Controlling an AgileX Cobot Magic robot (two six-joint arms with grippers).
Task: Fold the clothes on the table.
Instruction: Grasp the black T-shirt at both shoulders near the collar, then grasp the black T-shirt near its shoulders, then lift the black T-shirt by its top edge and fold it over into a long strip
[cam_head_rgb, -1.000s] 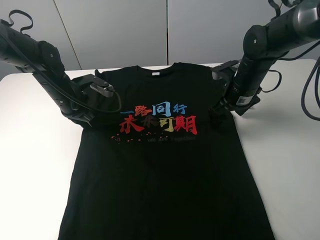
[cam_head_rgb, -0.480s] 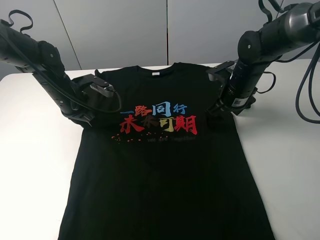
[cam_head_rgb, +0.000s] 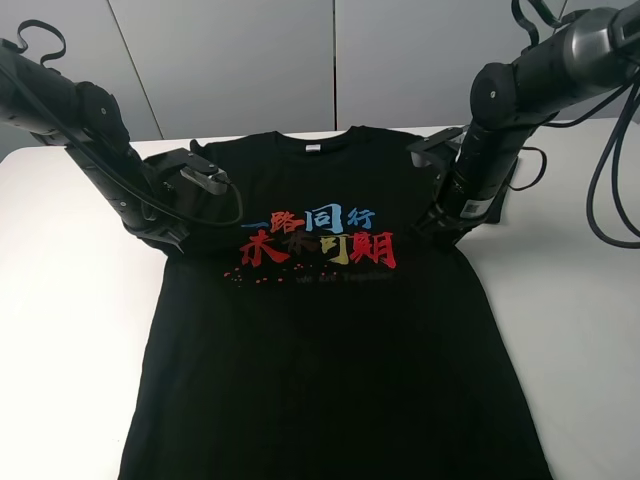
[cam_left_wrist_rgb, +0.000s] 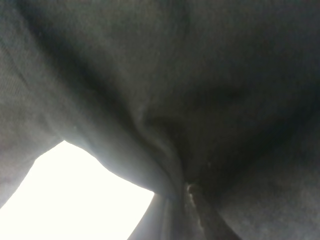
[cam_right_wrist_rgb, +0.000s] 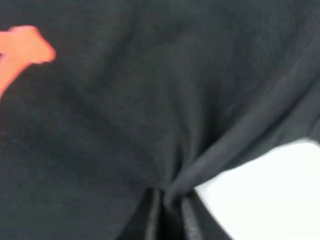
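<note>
The black T-shirt (cam_head_rgb: 320, 340) lies flat on the white table (cam_head_rgb: 70, 330), chest up, with its red, blue and yellow characters (cam_head_rgb: 318, 238) showing. My left gripper (cam_head_rgb: 178, 240) is at the shirt's left sleeve and armpit. In the left wrist view it (cam_left_wrist_rgb: 192, 200) is shut on a pinched fold of black cloth (cam_left_wrist_rgb: 200, 75). My right gripper (cam_head_rgb: 432, 226) is at the right armpit. In the right wrist view it (cam_right_wrist_rgb: 167, 200) is shut on a bunched fold of the shirt (cam_right_wrist_rgb: 125, 100), with a bit of red print (cam_right_wrist_rgb: 25, 50) nearby.
Bare white tabletop lies to the left of the shirt and to its right (cam_head_rgb: 580, 330). The table's rounded back corners and a grey wall (cam_head_rgb: 250, 60) are behind the collar. Cables hang from the right arm (cam_head_rgb: 610, 180).
My right arm has shifted slightly inward and down, its gripper closing on the shirt. The left arm and the rest of the shirt have not moved.
</note>
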